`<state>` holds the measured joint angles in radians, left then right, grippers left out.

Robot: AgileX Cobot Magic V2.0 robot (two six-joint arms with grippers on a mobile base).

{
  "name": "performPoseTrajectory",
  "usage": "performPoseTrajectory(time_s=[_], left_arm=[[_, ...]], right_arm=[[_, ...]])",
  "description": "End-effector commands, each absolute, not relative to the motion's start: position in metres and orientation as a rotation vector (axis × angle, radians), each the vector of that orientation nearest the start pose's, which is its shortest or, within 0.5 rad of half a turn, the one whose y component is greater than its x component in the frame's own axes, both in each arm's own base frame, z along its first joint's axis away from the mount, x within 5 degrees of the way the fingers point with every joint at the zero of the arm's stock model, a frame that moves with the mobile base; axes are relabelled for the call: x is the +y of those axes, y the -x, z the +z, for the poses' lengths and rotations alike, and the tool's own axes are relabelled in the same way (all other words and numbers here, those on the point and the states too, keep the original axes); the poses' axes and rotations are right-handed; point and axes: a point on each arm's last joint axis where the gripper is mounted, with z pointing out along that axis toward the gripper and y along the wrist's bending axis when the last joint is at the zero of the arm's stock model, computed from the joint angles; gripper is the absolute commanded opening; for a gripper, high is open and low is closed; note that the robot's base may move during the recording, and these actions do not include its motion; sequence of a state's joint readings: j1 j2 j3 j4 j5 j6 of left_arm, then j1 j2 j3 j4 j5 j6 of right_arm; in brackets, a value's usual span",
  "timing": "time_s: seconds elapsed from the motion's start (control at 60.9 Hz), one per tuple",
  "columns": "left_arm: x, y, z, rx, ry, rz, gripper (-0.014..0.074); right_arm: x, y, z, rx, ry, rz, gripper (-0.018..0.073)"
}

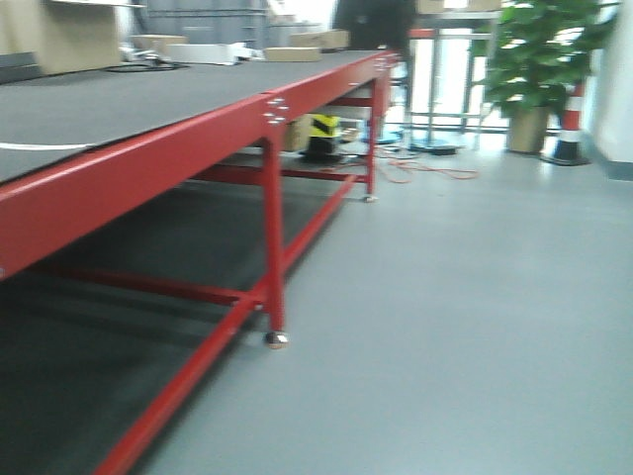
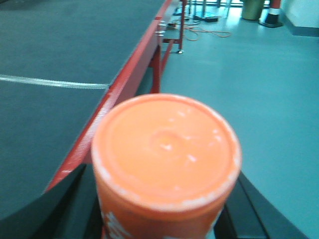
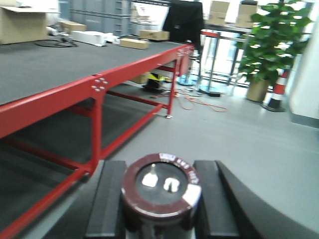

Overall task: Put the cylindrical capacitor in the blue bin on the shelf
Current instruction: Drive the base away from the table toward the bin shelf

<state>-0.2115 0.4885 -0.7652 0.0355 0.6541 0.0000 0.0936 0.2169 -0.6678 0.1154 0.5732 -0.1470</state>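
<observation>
Right gripper (image 3: 160, 206) clamps stubby dark-maroon cylindrical capacitor (image 3: 160, 185) at its 3 and 9 o'clock flanks: likely light, rigid, slick-walled, side grip suits; left gripper (image 2: 162, 216) clamps orange cylinder (image 2: 164, 149).

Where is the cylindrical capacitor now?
In the right wrist view, the cylindrical capacitor sits bottom centre, held between the right fingers, with the red table to its left.
</observation>
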Motion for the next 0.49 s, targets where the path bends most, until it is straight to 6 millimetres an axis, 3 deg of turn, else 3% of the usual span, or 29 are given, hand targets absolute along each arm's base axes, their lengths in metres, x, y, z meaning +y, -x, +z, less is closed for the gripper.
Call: performPoseTrajectory(time_s=[0.0, 0.476], left_arm=[[-0.0160, -0.0797, 0.3758, 1.828, -0.201, -0.127, -0.0111], [-0.0160, -0.0797, 0.3758, 1.828, -0.201, -0.127, -0.0111]], right_arm=[[0.0076, -0.0258, 0.3687, 1.564, 0.164, 0.072, -0.0042], [0.0076, -0.0258, 0.3687, 1.564, 0.164, 0.072, -0.0042]])
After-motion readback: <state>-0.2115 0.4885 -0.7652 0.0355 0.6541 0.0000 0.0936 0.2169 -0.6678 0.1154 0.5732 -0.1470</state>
